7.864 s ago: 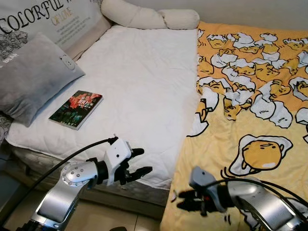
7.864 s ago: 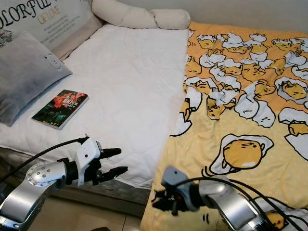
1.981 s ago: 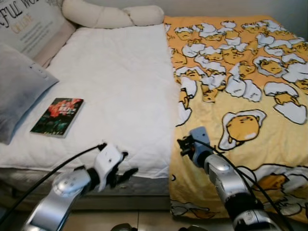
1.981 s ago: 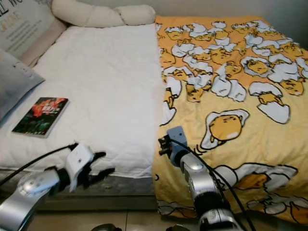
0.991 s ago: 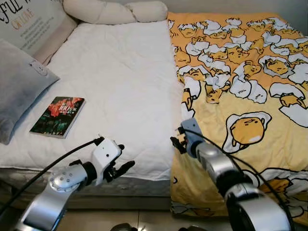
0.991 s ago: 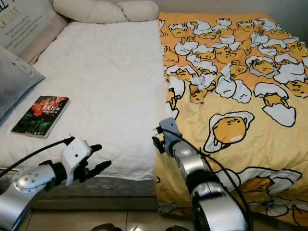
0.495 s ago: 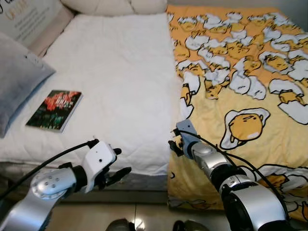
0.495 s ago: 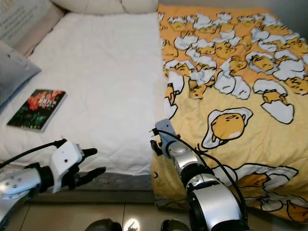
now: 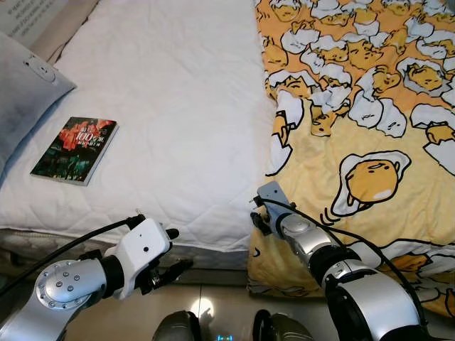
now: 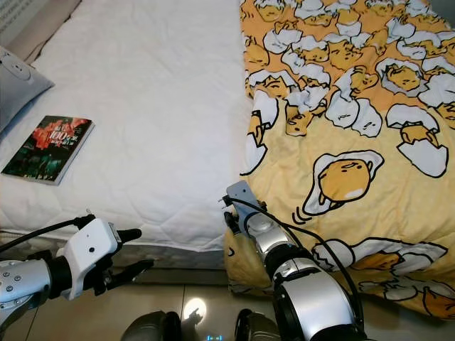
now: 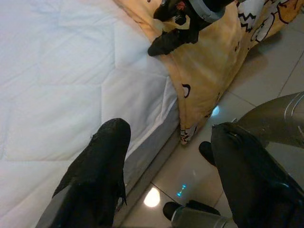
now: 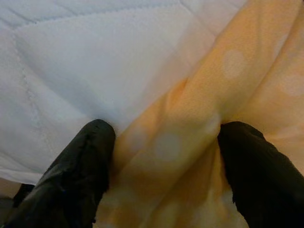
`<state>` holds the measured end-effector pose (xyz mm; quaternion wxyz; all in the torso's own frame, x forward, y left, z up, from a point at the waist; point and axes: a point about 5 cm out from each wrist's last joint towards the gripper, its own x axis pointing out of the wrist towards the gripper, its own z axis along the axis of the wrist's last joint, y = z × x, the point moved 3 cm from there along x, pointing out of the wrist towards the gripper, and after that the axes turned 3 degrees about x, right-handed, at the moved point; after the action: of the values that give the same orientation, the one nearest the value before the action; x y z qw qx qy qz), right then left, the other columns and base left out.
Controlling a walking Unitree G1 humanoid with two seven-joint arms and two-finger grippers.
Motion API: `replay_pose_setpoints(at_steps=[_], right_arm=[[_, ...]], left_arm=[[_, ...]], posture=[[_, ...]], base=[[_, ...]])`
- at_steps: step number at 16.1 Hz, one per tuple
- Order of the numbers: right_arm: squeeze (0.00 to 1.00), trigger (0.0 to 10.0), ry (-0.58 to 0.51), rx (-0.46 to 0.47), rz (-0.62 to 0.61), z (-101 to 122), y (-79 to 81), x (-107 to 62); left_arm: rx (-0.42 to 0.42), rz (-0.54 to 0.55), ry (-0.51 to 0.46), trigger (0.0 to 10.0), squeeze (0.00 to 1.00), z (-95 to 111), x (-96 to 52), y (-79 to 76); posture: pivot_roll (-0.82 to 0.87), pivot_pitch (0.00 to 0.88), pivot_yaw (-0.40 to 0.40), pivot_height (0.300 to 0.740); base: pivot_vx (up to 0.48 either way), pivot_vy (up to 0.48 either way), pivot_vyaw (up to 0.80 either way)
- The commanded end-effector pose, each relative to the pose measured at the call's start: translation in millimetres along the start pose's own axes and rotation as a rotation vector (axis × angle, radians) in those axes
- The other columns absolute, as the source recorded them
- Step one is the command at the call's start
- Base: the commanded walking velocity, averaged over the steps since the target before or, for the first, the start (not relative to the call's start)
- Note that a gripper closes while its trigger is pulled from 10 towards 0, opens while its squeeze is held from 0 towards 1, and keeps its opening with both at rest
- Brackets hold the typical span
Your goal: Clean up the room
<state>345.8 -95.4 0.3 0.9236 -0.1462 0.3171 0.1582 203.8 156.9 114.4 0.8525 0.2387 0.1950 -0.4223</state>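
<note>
Bed: white quilted cover, taken as landmark. Its near edge runs above a tiled floor.

Blanket: yellow, egg-cartoon print, spread over the bed's right half, draped down over the near edge toward the floor. Its left border runs up the bed's middle.

Pillow: grey, at the bed's left edge.

Book: dark cover with red print, flat on the white cover, left part of the bed, just beside the pillow, well apart from the blanket.

Right gripper: at the bed's near edge, on the blanket's left border where it folds over the edge. Jaws spread, one finger on each side of a raised yellow fold; fabric bunches between them and touches both fingers. Not clenched.

Left gripper: above the bed's near edge, one finger over the white cover and one over the floor, left of the blanket's hanging corner. Jaws released, fingers well parted, grasping nothing. Its wrist view looks along the bed edge to the right gripper at the blanket.
</note>
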Motion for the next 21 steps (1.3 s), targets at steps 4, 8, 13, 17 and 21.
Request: replay_pose_setpoints(at_steps=[4,8,13,17,21], right_arm=[[0.0,0.0,0.043,0.013,0.002,-10.9,2.6,-0.1],[0.0,0.0,0.048,0.048,0.001,-12.0,-1.5,-0.6],[0.0,0.0,0.06,0.082,-0.013,-18.3,-9.3,-2.0],[0.0,0.0,0.056,0.09,-0.012,-16.6,-10.5,-2.0],[0.0,0.0,0.044,0.116,-0.015,-15.7,-13.8,-2.4]], left_arm=[[-0.004,-0.026,-0.004,10.0,0.0,3.9,-0.5,-4.9],[0.0,-0.039,-0.001,10.0,0.0,4.3,2.0,-4.9],[0.003,-0.04,-0.001,10.0,0.0,4.4,3.3,-2.6],[0.001,-0.043,-0.001,10.0,0.0,4.4,4.4,-2.5],[0.005,-0.038,-0.003,10.0,0.0,4.2,7.1,1.4]], posture=[[0.22,0.197,-0.013,0.74],[0.22,0.187,-0.013,0.74],[0.22,0.178,-0.014,0.74],[0.21,0.17,-0.011,0.74],[0.21,0.151,-0.013,0.74]], base=[[0.0,0.0,0.0],[0.0,0.0,0.0],[0.0,0.0,0.0],[0.0,0.0,0.0],[0.0,0.0,0.0]])
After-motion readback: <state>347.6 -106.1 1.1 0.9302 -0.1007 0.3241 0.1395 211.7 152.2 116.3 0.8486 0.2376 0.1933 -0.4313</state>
